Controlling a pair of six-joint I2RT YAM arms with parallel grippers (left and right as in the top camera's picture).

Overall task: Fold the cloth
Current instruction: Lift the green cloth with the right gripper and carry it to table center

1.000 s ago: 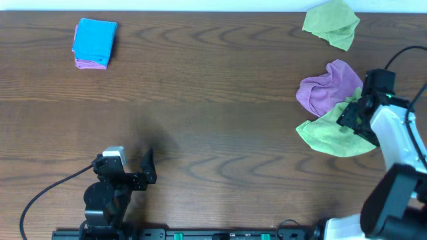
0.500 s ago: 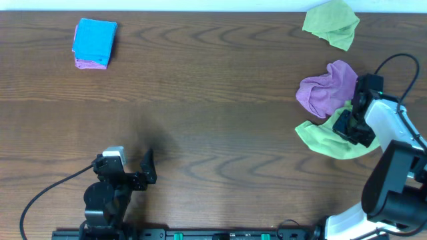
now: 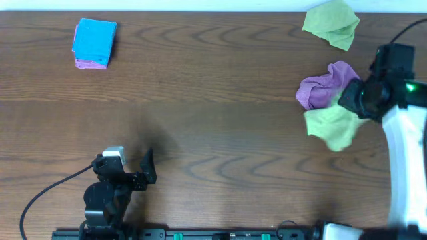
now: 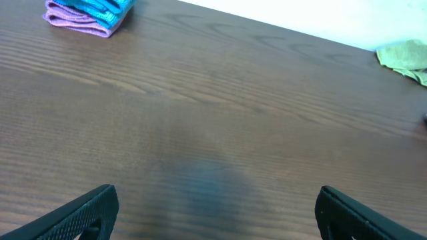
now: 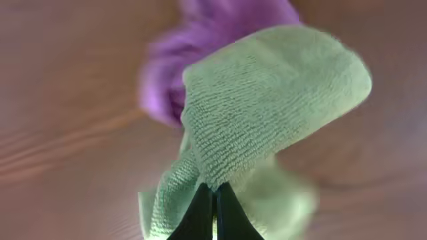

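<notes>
A light green cloth (image 3: 331, 127) hangs bunched at the right of the table, pinched at its upper edge by my right gripper (image 3: 354, 100). In the right wrist view the black fingertips meet at the gripper (image 5: 215, 191), shut on a fold of that green cloth (image 5: 267, 100), which droops over them. A crumpled purple cloth (image 3: 321, 89) lies just behind it, touching it, and shows as a purple cloth (image 5: 200, 40) in the wrist view. My left gripper (image 3: 147, 167) rests at the front left, open and holding nothing (image 4: 217, 213).
A second green cloth (image 3: 331, 23) lies crumpled at the back right corner, seen far right as a green cloth (image 4: 403, 57) by the left wrist. A folded blue cloth on a folded purple one (image 3: 94, 41) sits at the back left.
My right gripper has shut on the green cloth's edge and pulled it up and back towards the purple cloth; the cloth is now gathered instead of spread. The left arm has not moved.
</notes>
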